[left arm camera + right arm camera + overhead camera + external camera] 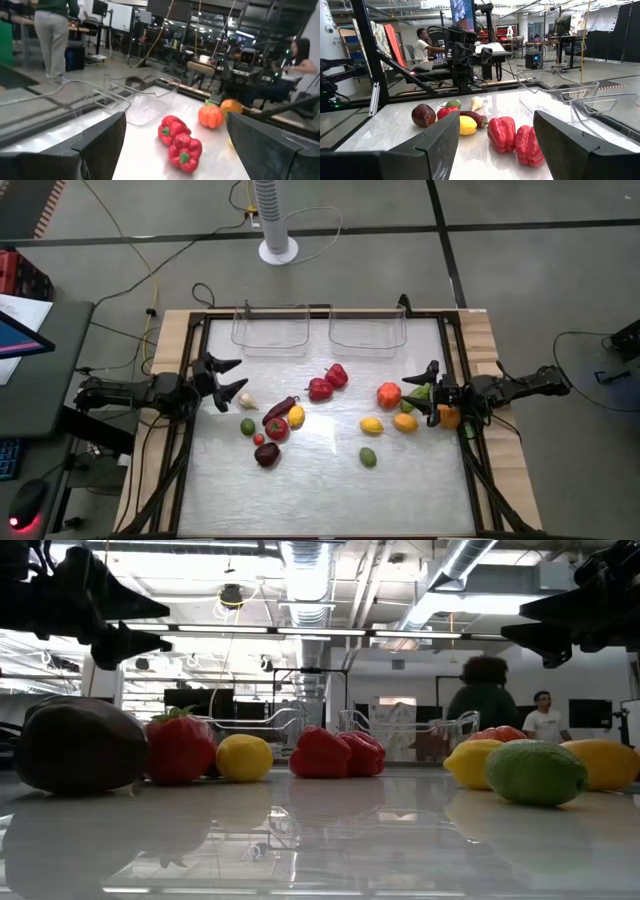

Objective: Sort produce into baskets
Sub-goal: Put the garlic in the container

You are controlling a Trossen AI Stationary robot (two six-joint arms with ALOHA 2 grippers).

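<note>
Produce lies loose on the white table: two red peppers (328, 382) mid-table, a red-orange tomato (389, 394), a lemon (371, 425), an orange fruit (405, 422) and a lime (368, 457). To the left are a dark eggplant (280, 408), a yellow fruit (296, 416) and a dark purple fruit (266, 453). Two clear bins (270, 330) (368, 330) stand at the far edge. My left gripper (236, 376) is open above the table's left side, beside a white garlic (245, 401). My right gripper (420, 392) is open above the right side, over a green vegetable (416, 393), with an orange fruit (449, 416) beside it.
Black frame rails (455, 360) run along the table's left, right and far sides. A white fan base (278, 250) stands on the floor beyond the bins. People show in the room behind, off the table. Bare tabletop lies along the near edge (320, 500).
</note>
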